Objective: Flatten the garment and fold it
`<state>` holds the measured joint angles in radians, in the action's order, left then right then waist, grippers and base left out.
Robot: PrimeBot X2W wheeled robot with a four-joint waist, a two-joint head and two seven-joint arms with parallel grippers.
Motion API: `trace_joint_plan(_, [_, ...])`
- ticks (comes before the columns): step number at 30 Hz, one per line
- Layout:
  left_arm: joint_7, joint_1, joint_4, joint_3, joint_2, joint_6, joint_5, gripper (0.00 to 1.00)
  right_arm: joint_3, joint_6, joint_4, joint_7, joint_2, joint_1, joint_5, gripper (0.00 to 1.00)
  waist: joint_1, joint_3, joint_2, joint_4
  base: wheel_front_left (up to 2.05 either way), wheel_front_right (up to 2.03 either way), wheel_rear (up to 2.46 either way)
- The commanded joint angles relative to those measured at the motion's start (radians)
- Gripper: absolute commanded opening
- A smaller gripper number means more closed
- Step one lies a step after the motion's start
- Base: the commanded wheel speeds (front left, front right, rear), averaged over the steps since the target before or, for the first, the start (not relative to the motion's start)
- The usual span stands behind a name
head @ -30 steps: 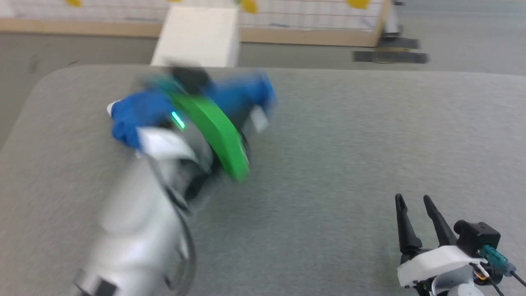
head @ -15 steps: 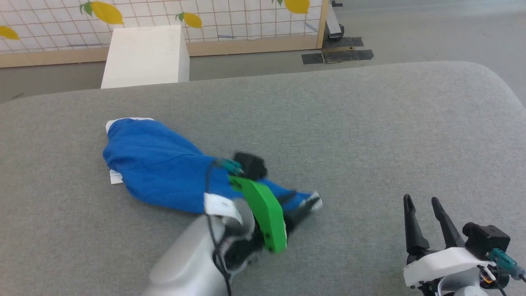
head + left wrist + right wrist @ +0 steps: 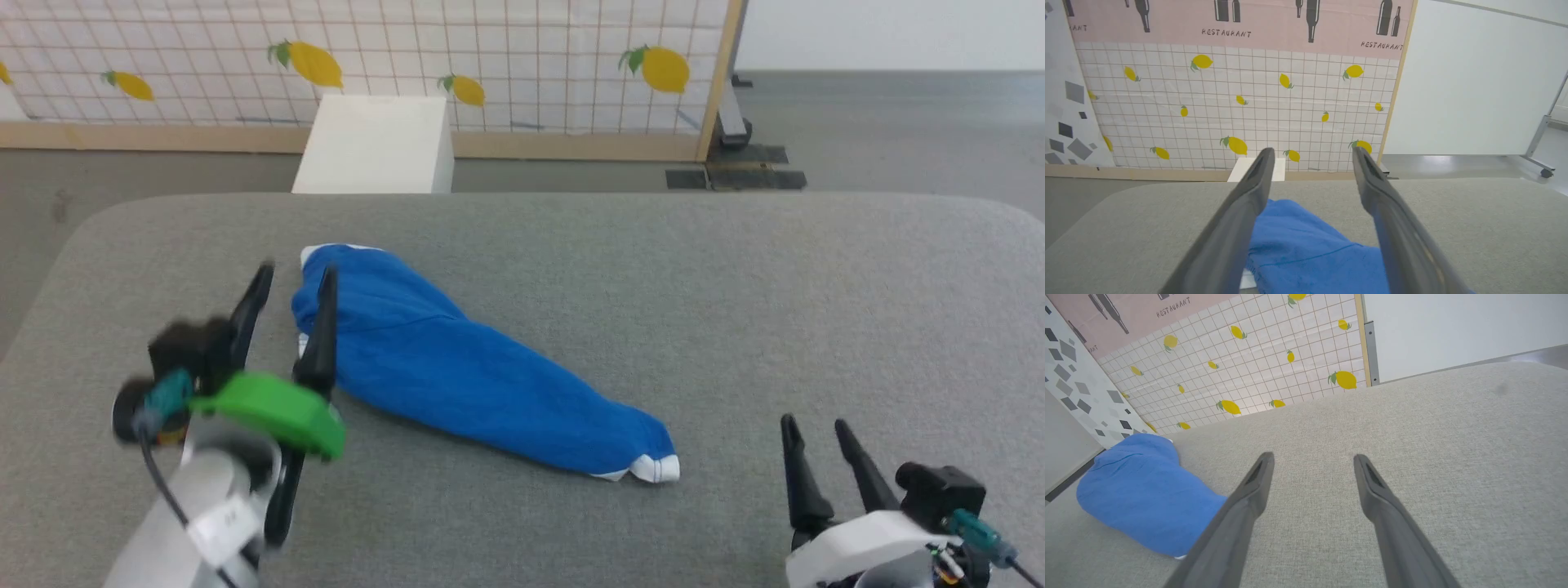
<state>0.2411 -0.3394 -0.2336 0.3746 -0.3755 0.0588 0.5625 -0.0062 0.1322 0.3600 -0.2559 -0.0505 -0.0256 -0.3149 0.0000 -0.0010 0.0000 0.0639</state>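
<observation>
Bright royal-blue soft fabric shorts with white trim (image 3: 473,376) are bunched into a long roll on the grey fabric-covered counter (image 3: 735,310), left of centre. Nothing has been flattened or folded yet. The long axis is laid diagonally, far-left to near-right, with the white hem (image 3: 653,468) at the near-right tip. Left jaws are spread apart with nothing held, just beside the far-left end; in the left wrist view blue cloth is seen between and below them, but contact cannot be told. Right jaws are likewise spread and empty, near the hem end but apart from it. Judgement: each end is best taken by its nearer arm, then drawn out along the axis.
</observation>
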Motion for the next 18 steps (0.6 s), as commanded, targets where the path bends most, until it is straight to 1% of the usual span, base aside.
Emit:
trace_joint_plan(1, [0.01, 0.053, 0.008, -0.01, -0.008, 0.016, -0.021, 1.0, 0.007, -0.002, 0.015, -0.006, 0.0, 0.015, 0.0, 1.0, 0.0, -0.034, 0.0, 0.031, 0.0, 0.0, 0.0])
trace_joint_plan(2, [0.015, 0.089, 0.016, -0.025, -0.015, 0.032, -0.036, 1.0, 0.014, -0.002, 0.029, -0.006, 0.0, 0.016, 0.005, 1.0, 0.0, -0.037, 0.0, 0.033, 0.0, 0.0, 0.0])
trace_joint_plan(5, [0.019, 0.181, 0.035, -0.069, -0.012, 0.068, -0.051, 1.0, 0.033, -0.002, 0.077, 0.019, 0.0, 0.009, 0.014, 1.0, 0.0, -0.039, 0.0, 0.039, 0.0, 0.0, 0.0])
trace_joint_plan(8, [0.02, 0.258, 0.071, -0.127, 0.012, 0.09, -0.062, 1.0, 0.04, -0.002, 0.097, 0.055, 0.0, -0.013, 0.037, 1.0, 0.0, -0.033, 0.0, 0.043, 0.0, 0.0, 0.0])
trace_joint_plan(9, [0.02, 0.312, 0.1, -0.172, 0.039, 0.086, -0.079, 1.0, 0.047, -0.002, 0.1, 0.139, 0.0, -0.057, 0.053, 1.0, 0.0, -0.022, 0.0, 0.046, 0.0, 0.0, 0.0])
trace_joint_plan(10, [0.02, 0.325, 0.107, -0.185, 0.05, 0.082, -0.085, 1.0, 0.051, -0.002, 0.094, 0.172, 0.0, -0.081, 0.061, 1.0, 0.0, -0.017, 0.0, 0.047, 0.0, 0.0, 0.0])
trace_joint_plan(12, [0.02, 0.339, 0.114, -0.203, 0.066, 0.073, -0.092, 1.0, 0.068, -0.002, 0.09, 0.248, 0.0, -0.124, 0.078, 1.0, 0.0, -0.007, 0.0, 0.047, 0.0, 0.0, 0.0])
trace_joint_plan(15, [0.02, 0.351, 0.117, -0.228, 0.093, 0.053, -0.101, 1.0, 0.125, -0.002, 0.1, 0.439, 0.0, -0.209, 0.095, 1.0, 0.0, 0.013, 0.0, 0.049, 0.0, 0.0, 0.0])
trace_joint_plan(18, [0.02, 0.345, 0.114, -0.242, 0.116, 0.027, -0.112, 1.0, 0.174, -0.002, 0.129, 0.63, 0.0, -0.283, 0.144, 1.0, 0.0, 0.037, 0.0, 0.061, 0.0, 0.0, 0.0])
